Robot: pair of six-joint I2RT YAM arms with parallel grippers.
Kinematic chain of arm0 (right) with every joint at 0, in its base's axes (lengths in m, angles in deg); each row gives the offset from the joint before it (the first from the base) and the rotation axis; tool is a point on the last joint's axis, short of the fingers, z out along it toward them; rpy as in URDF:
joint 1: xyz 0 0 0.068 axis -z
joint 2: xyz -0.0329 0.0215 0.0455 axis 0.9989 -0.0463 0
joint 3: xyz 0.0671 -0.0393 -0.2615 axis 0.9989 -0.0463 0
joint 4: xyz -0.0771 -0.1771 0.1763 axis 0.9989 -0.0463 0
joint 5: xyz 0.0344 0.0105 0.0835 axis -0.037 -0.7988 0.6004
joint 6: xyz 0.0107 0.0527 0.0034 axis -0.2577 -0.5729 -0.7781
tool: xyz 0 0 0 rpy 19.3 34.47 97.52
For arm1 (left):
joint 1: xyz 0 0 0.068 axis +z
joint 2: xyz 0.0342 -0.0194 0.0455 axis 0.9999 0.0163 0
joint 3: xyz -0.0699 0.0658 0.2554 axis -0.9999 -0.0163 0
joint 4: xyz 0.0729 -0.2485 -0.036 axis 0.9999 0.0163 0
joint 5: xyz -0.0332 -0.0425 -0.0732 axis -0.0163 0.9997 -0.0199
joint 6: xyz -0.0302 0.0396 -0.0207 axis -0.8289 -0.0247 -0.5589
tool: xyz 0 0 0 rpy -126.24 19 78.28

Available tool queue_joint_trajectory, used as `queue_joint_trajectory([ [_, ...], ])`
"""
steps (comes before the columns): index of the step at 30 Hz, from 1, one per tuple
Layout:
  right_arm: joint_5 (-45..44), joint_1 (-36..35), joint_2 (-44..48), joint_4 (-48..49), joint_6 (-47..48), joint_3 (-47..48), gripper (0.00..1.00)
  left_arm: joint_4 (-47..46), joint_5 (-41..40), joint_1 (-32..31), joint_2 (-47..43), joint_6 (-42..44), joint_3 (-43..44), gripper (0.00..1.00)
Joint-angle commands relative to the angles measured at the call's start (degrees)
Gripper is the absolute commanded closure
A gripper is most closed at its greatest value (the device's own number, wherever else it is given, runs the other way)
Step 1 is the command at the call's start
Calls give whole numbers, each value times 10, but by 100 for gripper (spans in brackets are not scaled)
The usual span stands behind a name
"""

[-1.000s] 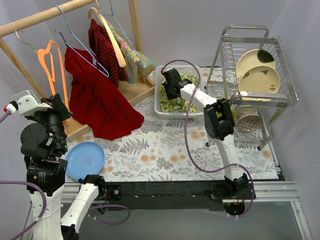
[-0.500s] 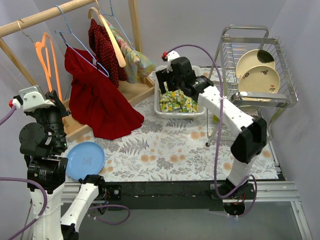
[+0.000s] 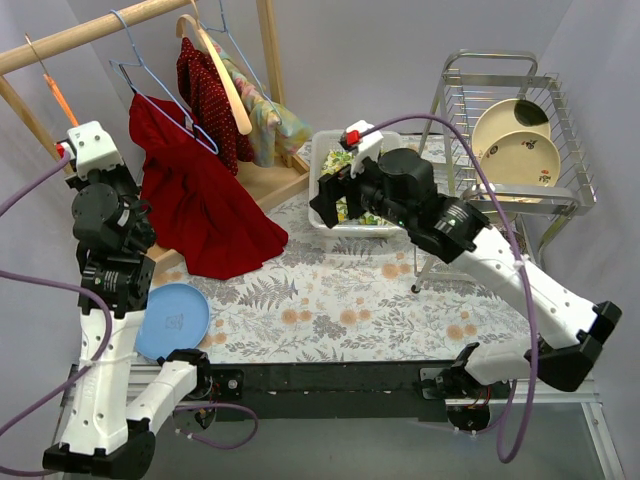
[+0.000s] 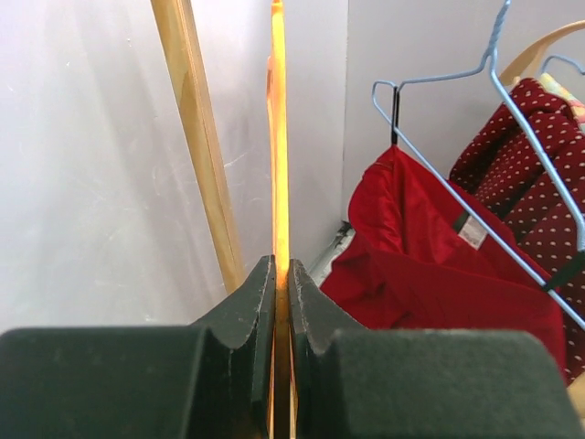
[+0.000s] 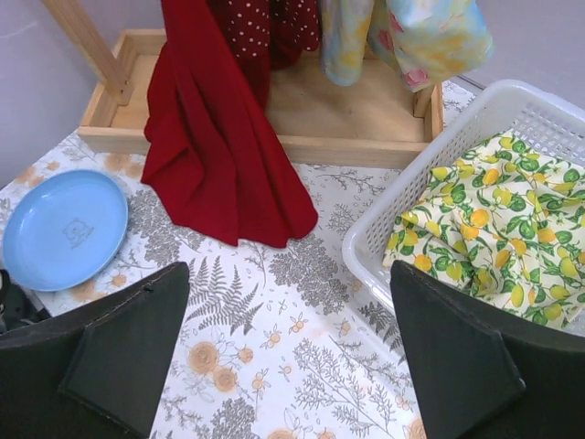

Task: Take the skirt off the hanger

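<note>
The skirt (image 3: 362,210), a yellow-green lemon-print cloth, lies crumpled in the white basket (image 5: 366,242); the right wrist view shows it (image 5: 494,219) at the right. My right gripper (image 5: 288,274) hangs open and empty, seen over the left part of the basket in the top view. The orange hanger (image 4: 278,137) is bare. My left gripper (image 4: 281,274) is shut on its thin bar, seen edge-on. In the top view the hanger (image 3: 52,88) hangs by its hook near the wooden rail (image 3: 90,30) at the far left.
A red garment (image 3: 195,200) on a blue wire hanger (image 3: 165,100) drapes onto the rack's wooden base. A dotted dark-red garment and a pastel one hang behind it. A blue plate (image 3: 170,320) lies front left. A wire dish rack (image 3: 510,130) with plates stands at the right.
My right gripper opened, let go of the skirt in the basket and lifted back out toward the front left. My left arm shifted and turned the orange hanger near the rail.
</note>
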Motion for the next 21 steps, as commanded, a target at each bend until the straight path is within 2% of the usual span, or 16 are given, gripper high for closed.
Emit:
queue_joint_trajectory([
  [1,-19,-10,58,13,-14,-24,2,-59,-24,2,27,31,2,100],
  [7,-31,-10,152,53,-24,-82,2,-78,-14,3,63,39,-5,100],
  [10,-44,-11,197,66,-26,-115,2,-71,-34,2,78,46,-3,100],
  [14,-37,-10,218,65,-27,-127,2,-74,-46,3,84,50,7,100],
  [21,-26,-10,248,55,-29,-136,2,-24,-54,7,104,28,43,100],
])
